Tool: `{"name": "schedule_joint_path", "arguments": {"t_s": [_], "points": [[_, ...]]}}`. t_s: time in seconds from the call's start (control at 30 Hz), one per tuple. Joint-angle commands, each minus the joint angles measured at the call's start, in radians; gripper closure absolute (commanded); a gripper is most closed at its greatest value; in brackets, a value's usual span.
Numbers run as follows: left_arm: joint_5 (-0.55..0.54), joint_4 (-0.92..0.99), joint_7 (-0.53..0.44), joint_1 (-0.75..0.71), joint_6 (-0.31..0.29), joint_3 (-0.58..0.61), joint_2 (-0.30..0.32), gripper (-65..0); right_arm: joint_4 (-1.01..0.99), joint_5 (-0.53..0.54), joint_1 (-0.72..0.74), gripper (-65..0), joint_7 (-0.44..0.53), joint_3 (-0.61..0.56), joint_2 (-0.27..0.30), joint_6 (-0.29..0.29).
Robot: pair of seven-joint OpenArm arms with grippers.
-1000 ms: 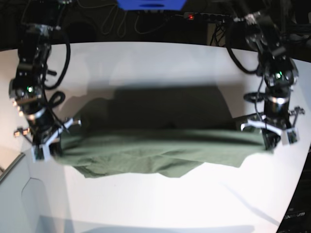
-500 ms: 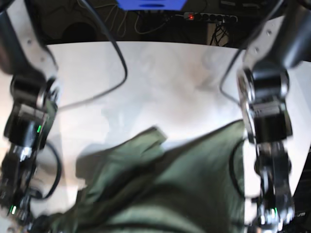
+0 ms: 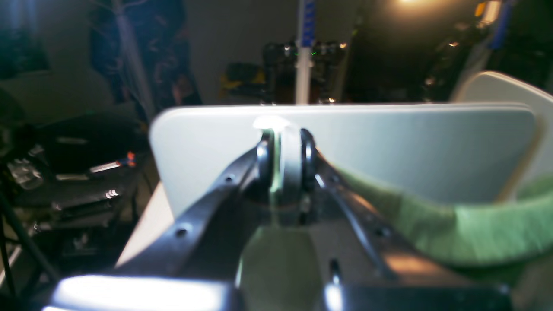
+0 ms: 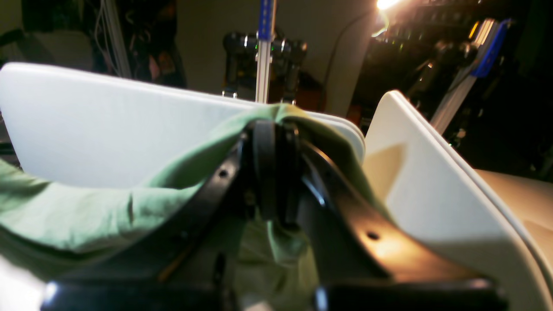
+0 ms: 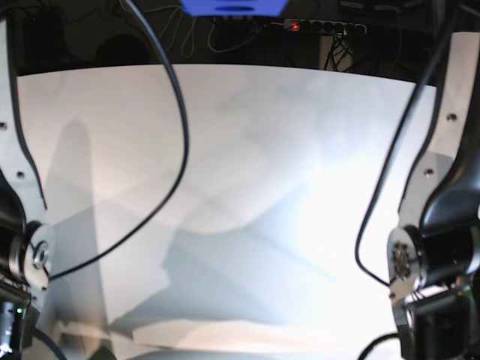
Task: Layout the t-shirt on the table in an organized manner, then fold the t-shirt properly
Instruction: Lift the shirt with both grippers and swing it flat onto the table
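Observation:
The olive-green t-shirt [image 3: 475, 229] shows only in the wrist views. In the left wrist view my left gripper [image 3: 283, 147] is shut, and the cloth runs off to the right from its jaws. My right gripper [image 4: 274, 129] is shut on the t-shirt [image 4: 86, 207], with fabric draped over its fingertips and trailing left. Both grippers hang well above the white table [image 5: 240, 135]. In the base view the shirt and both grippers are out of frame. Only the upper arm links [image 5: 435, 247] at the sides and a large shadow [image 5: 210, 285] on the table show.
A black cable [image 5: 176, 112] loops from the arm on the base view's left across the table. A power strip [image 5: 322, 27] and a blue object [image 5: 232, 7] sit beyond the curved far edge. A second white surface [image 4: 423, 172] stands right of the right gripper.
Both arms have risen toward the camera with the shirt between them. The shirt, spread low over the table a second ago, has left the base view and only its shadow remains.

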State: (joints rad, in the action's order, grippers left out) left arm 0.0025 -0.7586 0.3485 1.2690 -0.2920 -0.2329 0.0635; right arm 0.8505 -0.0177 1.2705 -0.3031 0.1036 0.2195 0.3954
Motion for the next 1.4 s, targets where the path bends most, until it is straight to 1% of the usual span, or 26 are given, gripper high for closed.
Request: {"name": "schedule_joint_path", "arguments": {"t_s": [0.0,0.07,0.1,0.13,0.17,0.23,0.37,0.43,0.47,0.57,0.67,0.77,0.8,0.9,1.0,1.03,1.1,1.23,1.33,1.37], "points": [[-0.003,-0.011,-0.019,0.04,0.004,0.0,0.005,0.0,0.013,0.012,0.033,0.0,0.023,0.003,0.021,-0.003],[-0.003,-0.022,-0.016,0.025,0.004,-0.007,0.008,0.0,0.037,0.014,-0.03,0.0,0.023,0.003,0.034,-0.003],[-0.003,-0.052,-0.009,-0.016,0.004,-0.007,0.014,0.0,0.082,0.014,-0.079,0.0,0.023,0.003,0.034,-0.003],[-0.003,-0.1,-0.009,-0.068,0.006,-0.007,0.016,0.0,0.138,0.014,-0.151,0.0,0.015,0.003,0.037,-0.003],[-0.003,-0.154,-0.009,-0.134,0.006,-0.007,0.02,0.0,0.206,0.014,-0.231,0.0,0.003,0.005,0.053,-0.003],[-0.003,-0.255,-0.009,-0.266,0.004,0.0,0.055,0.0,0.319,0.015,-0.384,0.0,-0.008,0.018,0.056,-0.002],[-0.003,-0.422,-0.007,-0.51,0.003,-0.007,0.066,0.0,0.45,0.015,-0.636,0.0,-0.003,0.054,0.011,-0.002],[-0.003,-0.528,-0.007,-0.668,0.003,-0.009,0.072,0.0,0.522,0.015,-0.777,0.0,-0.003,0.086,-0.019,0.001],[-0.003,-0.571,-0.007,-0.742,0.003,-0.012,0.086,0.0,0.548,0.015,-0.837,0.0,-0.003,0.101,-0.038,0.001],[-0.003,-0.632,-0.013,-0.914,0.003,-0.049,0.089,0.0,0.588,0.015,-0.966,0.0,-0.001,0.117,-0.079,0.003],[-0.003,-0.674,-0.01,-1.084,0.003,-0.104,0.088,0.0,0.646,0.017,-1.124,0.0,-0.006,0.12,-0.096,0.003],[-0.003,-0.68,-0.012,-1.207,0.003,-0.151,0.088,0.0,0.668,0.017,-1.234,0.0,-0.003,0.123,-0.114,0.006],[-0.003,-0.68,-0.012,-1.247,0.003,-0.168,0.088,0.0,0.669,0.017,-1.268,0.0,-0.003,0.12,-0.119,0.023],[-0.003,-0.68,-0.018,-1.348,0.003,-0.23,0.069,0.0,0.691,0.017,-1.363,0.0,-0.008,0.12,-0.121,0.116],[-0.003,-0.668,-0.018,-1.392,0.001,-0.302,0.045,0.0,0.682,0.017,-1.417,0.0,-0.009,0.118,-0.124,0.196],[-0.003,-0.668,-0.018,-1.4,0.001,-0.317,0.039,0.0,0.683,0.015,-1.431,-1.1,-0.009,0.118,-0.13,0.205],[-0.003,-0.668,-0.018,-1.423,0.001,-0.337,0.025,0.0,0.689,0.015,-1.462,-6.3,-0.009,0.118,-0.131,0.208],[-0.003,-0.669,-0.018,-1.435,0.001,-0.34,0.019,0.0,0.694,0.014,-1.488,-22.9,-0.009,0.12,-0.131,0.208],[-0.003,-0.668,-0.018,-1.435,0.001,-0.34,0.019,0.0,0.751,0.015,-1.488,-35.4,-0.009,0.133,-0.133,0.208],[-0.003,-0.668,-0.018,-1.435,0.001,-0.34,0.019,0.0,0.784,0.015,-1.489,-38.7,-0.009,0.155,-0.136,0.208]]}}
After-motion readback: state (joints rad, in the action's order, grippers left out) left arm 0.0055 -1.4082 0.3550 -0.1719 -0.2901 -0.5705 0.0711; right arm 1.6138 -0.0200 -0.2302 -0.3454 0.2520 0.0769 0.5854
